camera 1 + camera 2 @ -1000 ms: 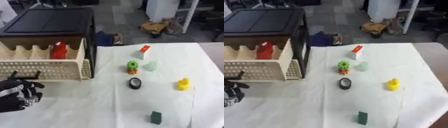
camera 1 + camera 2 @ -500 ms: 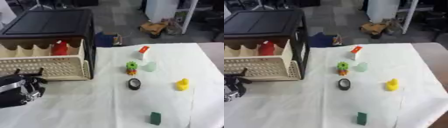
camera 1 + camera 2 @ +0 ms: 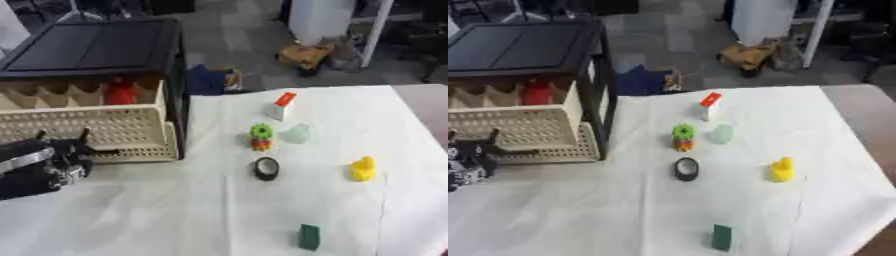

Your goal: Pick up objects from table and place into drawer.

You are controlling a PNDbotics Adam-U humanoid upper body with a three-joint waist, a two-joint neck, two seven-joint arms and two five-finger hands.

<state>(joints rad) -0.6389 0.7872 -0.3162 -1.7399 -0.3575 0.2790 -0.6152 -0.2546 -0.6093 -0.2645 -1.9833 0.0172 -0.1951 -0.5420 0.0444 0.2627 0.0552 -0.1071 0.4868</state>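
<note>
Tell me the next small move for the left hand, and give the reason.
Probably push the left hand forward against the drawer's front, to close it. The hand sits in front of the pulled-out beige perforated plastic drawer holding nothing that shows, and a red object already sits inside. The right hand is out of view.

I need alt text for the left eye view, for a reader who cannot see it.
The robot's left hand, fingers pointing right, is in front of a cream drawer pulled out of a black cabinet, with a red thing inside. On the white table lie a yellow duck, a black ring, a green block and other small things.
</note>
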